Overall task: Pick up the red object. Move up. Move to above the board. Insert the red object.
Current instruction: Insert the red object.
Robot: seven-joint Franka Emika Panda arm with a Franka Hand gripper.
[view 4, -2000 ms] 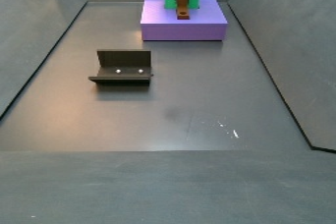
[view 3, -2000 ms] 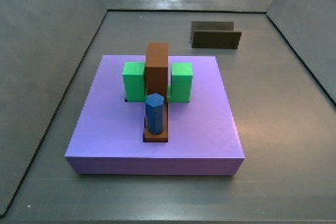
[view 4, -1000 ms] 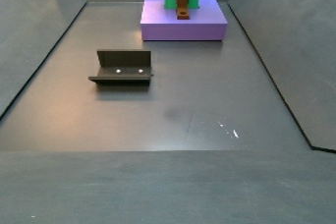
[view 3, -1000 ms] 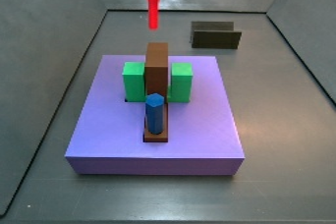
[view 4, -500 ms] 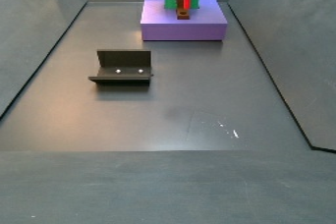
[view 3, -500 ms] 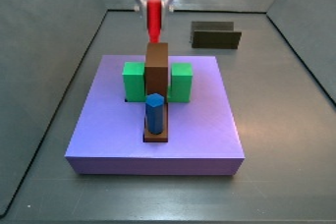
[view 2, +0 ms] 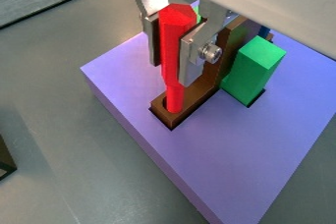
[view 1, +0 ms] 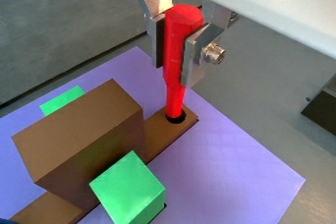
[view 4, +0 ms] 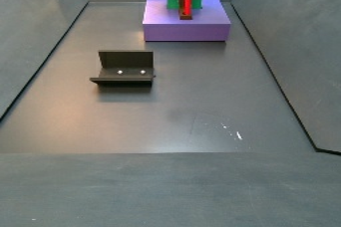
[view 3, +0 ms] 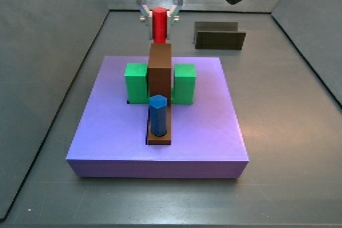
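Your gripper point(view 1: 182, 43) clamps the red object point(view 1: 176, 66), its tip at the hole at the board point(view 1: 92, 140) end. Any tilt could jam the peg against the rim. In a side view, the green blocks point(view 3: 136, 83) flank the board at 9 and 3 o'clock; the blue peg point(view 3: 158, 115) stands at 6.
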